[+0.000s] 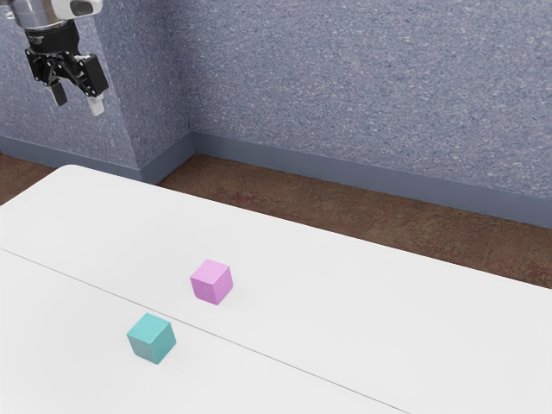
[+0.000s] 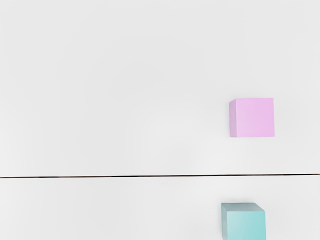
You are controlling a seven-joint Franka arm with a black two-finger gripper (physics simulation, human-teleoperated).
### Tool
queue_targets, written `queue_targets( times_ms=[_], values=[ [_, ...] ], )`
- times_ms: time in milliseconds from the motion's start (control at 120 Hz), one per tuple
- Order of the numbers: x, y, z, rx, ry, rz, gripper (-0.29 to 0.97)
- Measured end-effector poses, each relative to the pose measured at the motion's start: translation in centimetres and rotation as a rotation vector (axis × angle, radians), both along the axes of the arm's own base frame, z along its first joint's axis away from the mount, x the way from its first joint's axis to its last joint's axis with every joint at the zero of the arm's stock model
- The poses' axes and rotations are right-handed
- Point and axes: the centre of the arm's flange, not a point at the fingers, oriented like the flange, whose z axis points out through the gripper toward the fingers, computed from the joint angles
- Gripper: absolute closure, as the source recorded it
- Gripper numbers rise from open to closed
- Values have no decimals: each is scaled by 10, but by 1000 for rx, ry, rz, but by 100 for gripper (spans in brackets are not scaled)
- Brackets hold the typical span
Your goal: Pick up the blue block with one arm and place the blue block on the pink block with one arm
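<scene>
Pincer point(image 1: 78, 100): fingers apart, empty, high, well apart from pink block point(image 1: 211, 281).
Blue block point(image 1: 152, 338): on worktop point(image 1: 388, 328), near pink block, not touching.

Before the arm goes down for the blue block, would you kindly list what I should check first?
1. The gripper is open and empty: ok.
2. The blue block lies free on the table, nothing on it: ok.
3. Top of the pink block is bare: ok.
4. The two blocks are apart, not touching: ok.
5. The gripper is above the blue block: not ok; it hangs high near the exterior view's upper left.
</scene>
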Motion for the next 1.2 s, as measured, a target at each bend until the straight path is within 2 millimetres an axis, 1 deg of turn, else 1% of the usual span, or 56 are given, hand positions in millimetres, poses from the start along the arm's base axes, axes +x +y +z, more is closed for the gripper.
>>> queue_targets(
  times_ms=[92,217,242,258,267,300,317,333,342,358,375,392,408,417,442,467,492,517,550,583,667,700,775,833,867,917,1000,1025,1125,1200],
  values=[
    [0,1,0,-6,0,1,0],
    [-2,8,0,-19,-3,15,0],
    [-5,9,7,-20,-16,18,0],
    [-10,9,22,-16,-42,20,0],
    [-13,9,33,-13,-62,21,0],
    [-37,5,90,4,-162,23,0],
    [-51,0,114,9,-202,21,0],
    [-67,-8,132,11,-230,13,0],
    [-74,-12,137,10,-235,7,0],
    [-98,-21,141,2,-236,-4,0],
    [-125,-26,140,-7,-234,-6,0],
    [-153,-26,135,-16,-232,0,0],
    [-179,-23,127,-28,-226,12,0],
    [-191,-22,120,-33,-218,17,0],
    [-218,-20,97,-45,-194,30,0],
    [-235,-19,72,-54,-162,39,0],
    [-240,-17,36,-63,-109,51,0],
    [-240,-17,0,-68,-58,60,0],
    [-237,-15,-40,-73,-5,72,0],
    [-232,-13,-71,-75,32,83,0],
    [-212,-13,-131,-68,93,103,0],
    [-203,-18,-155,-58,110,106,0],
    [-182,-28,-199,-48,137,116,0],
    [-169,-36,-241,-51,165,125,0],
    [-163,-38,-258,-61,168,137,0],
    [-155,-41,-273,-70,160,155,0],
    [-140,-47,-290,-73,132,169,0],
    [-135,-49,-299,-79,127,171,0],
    [-113,-61,-322,-134,72,179,0],
    [-102,-64,-340,-164,43,193,0]
  ],
)
